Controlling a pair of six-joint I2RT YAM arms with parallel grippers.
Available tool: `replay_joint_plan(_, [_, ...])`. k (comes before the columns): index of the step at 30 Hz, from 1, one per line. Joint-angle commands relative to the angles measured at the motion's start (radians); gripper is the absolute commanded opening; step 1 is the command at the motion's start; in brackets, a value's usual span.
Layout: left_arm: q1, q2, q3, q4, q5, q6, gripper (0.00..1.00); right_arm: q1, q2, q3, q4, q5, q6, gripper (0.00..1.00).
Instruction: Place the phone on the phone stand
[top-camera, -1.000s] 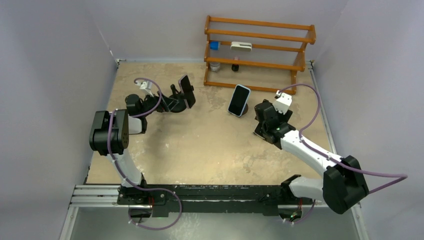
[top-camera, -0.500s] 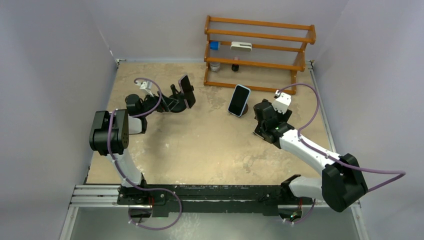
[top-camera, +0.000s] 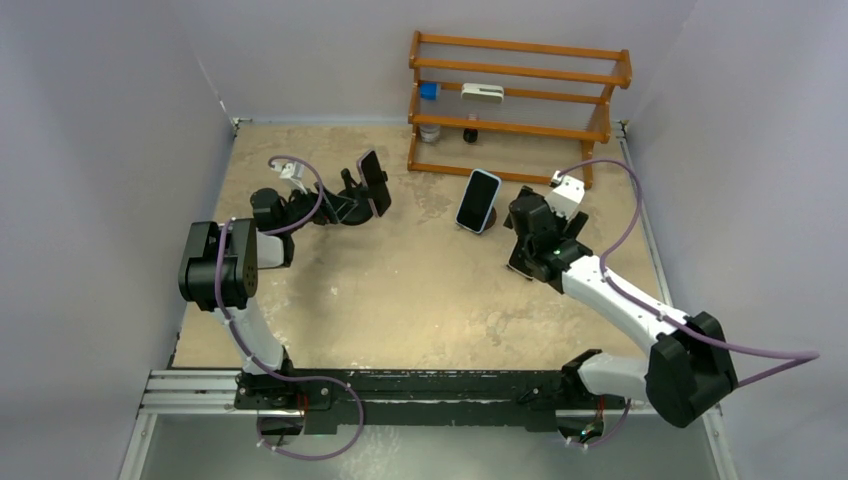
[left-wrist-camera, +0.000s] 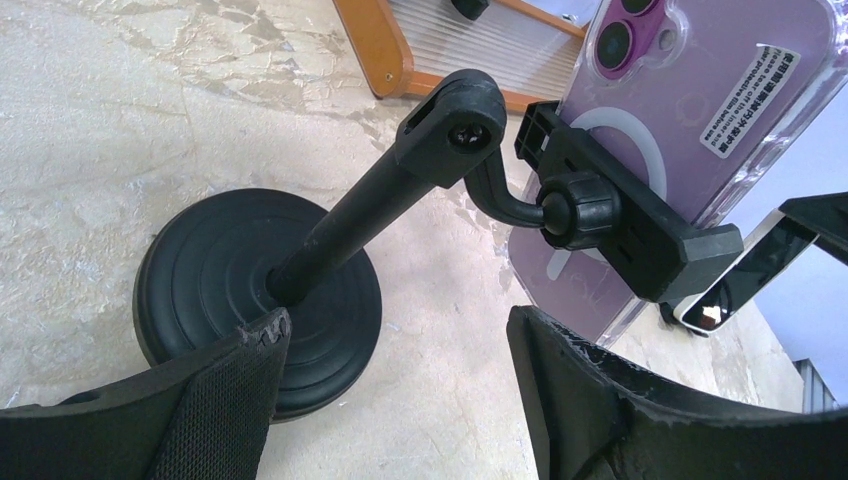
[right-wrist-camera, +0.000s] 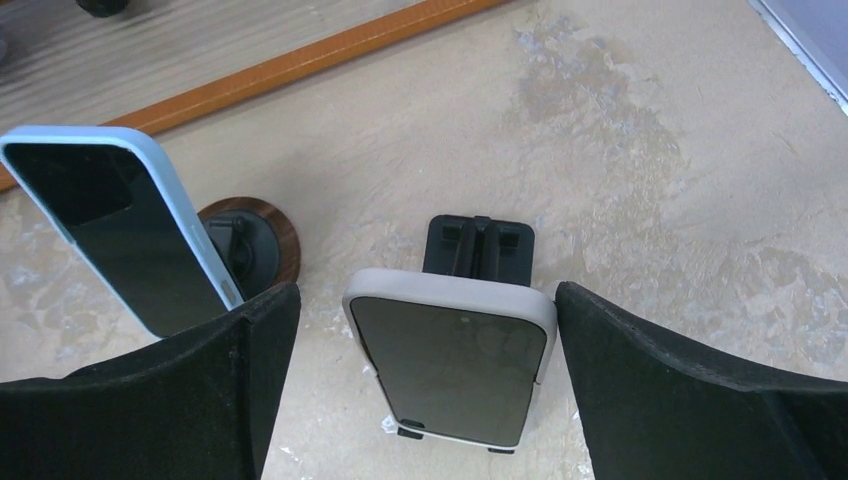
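Observation:
A grey-cased phone (right-wrist-camera: 452, 368) leans on a small black stand (right-wrist-camera: 478, 245) on the table, right between the open fingers of my right gripper (right-wrist-camera: 425, 305); neither finger touches it. In the top view my right gripper (top-camera: 523, 232) hides part of that phone. My left gripper (left-wrist-camera: 398, 345) is open and empty, just short of the round base of a black arm stand (left-wrist-camera: 262, 285). That stand's clamp holds a purple phone (left-wrist-camera: 700, 100). The same stand (top-camera: 350, 207) and its phone (top-camera: 375, 183) show in the top view, right of my left gripper (top-camera: 312, 210).
A blue-cased phone (top-camera: 478, 200) leans on a round brown stand (right-wrist-camera: 268, 232), just left of my right gripper. A wooden rack (top-camera: 515, 105) with small items stands at the back. Walls close in on the left, right and back.
My right gripper has shifted slightly toward the rack and turned a little. The left arm, both stands and the phones have not moved.

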Motion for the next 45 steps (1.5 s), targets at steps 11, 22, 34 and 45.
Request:
replay_joint_plan(11, [0.006, -0.116, -0.007, -0.114, -0.093, 0.085, 0.78, 0.005, -0.133, 0.091, -0.076, 0.086, -0.006, 0.99])
replay_joint_plan(22, [-0.009, -0.373, -0.228, -0.097, -0.492, 0.097, 0.79, 0.133, -0.217, 0.041, 0.309, -0.262, -0.288, 0.99])
replay_joint_plan(34, [-0.198, -0.570, -0.311, -0.096, -0.585, 0.172, 0.78, 0.184, -0.192, 0.043, 0.438, -0.513, -0.281, 0.99])
replay_joint_plan(45, [-0.284, -0.751, -0.390, -0.216, -0.639, 0.175, 0.78, 0.184, -0.244, -0.004, 0.496, -0.538, -0.255, 0.99])
